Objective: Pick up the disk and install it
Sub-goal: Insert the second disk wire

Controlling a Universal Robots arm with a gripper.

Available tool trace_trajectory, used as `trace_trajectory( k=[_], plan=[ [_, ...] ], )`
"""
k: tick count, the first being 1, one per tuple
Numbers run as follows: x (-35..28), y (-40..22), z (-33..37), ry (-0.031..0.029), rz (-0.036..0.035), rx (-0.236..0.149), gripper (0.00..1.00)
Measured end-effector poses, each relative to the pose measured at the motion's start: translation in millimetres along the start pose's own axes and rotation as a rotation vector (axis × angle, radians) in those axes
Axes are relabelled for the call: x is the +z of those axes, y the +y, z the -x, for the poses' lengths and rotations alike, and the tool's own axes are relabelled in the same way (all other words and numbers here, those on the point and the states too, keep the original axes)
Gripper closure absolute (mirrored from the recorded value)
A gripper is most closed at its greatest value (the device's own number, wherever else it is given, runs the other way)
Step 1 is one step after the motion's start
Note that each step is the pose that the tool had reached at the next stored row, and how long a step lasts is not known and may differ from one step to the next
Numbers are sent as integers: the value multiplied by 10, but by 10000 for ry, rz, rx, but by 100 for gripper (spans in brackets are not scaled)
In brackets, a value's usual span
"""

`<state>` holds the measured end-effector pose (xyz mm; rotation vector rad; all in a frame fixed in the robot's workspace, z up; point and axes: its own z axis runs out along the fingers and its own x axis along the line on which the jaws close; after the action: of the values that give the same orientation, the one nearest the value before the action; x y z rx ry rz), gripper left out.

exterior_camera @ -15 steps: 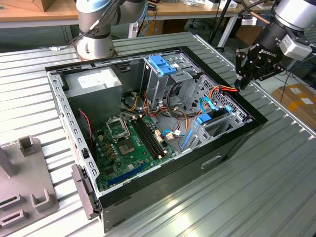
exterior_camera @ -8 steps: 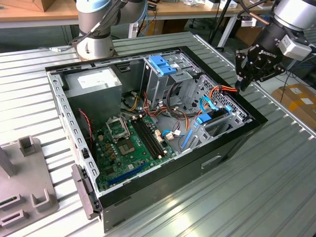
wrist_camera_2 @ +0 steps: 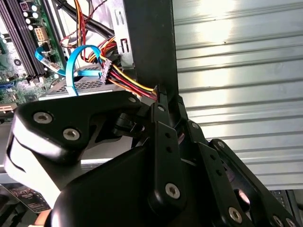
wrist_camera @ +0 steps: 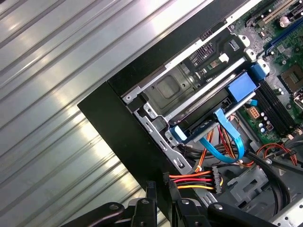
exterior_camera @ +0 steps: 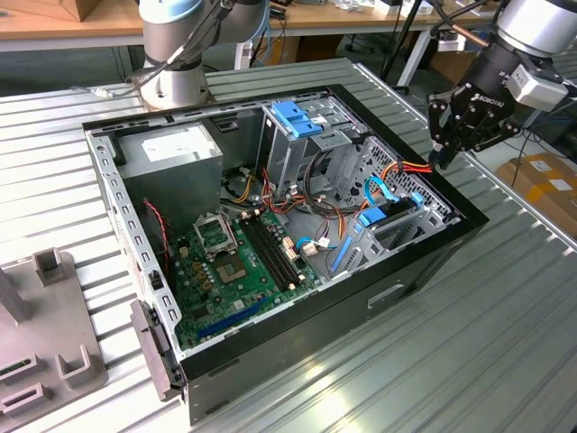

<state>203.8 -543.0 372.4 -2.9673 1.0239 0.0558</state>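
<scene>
You can see the gripper (exterior_camera: 442, 161) hanging just above the far corner of the open computer case (exterior_camera: 361, 307), on the exterior view's right. Its fingers (wrist_camera_2: 158, 106) are part open, with the red and yellow power cable held between them.

The disk (wrist_camera: 208, 109) sits in its slot inside that corner of the case. A metal cage (wrist_camera: 175, 90) hides most of it, so you only get a dark strip and its blue rails. A blue cable (wrist_camera: 222, 142) loops across one end. The case stands on the ribbed bench (exterior_camera: 505, 361).
</scene>
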Motion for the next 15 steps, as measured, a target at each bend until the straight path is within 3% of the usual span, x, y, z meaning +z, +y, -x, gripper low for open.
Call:
trace_trajectory(
  k=[5, 9, 15],
  plan=[
    [-24, 29, 29, 3, -4, -27, 76],
    [11, 81, 57, 55, -30, -395, 76],
    [30, 87, 61, 84, -34, -789, 76]
  ],
)
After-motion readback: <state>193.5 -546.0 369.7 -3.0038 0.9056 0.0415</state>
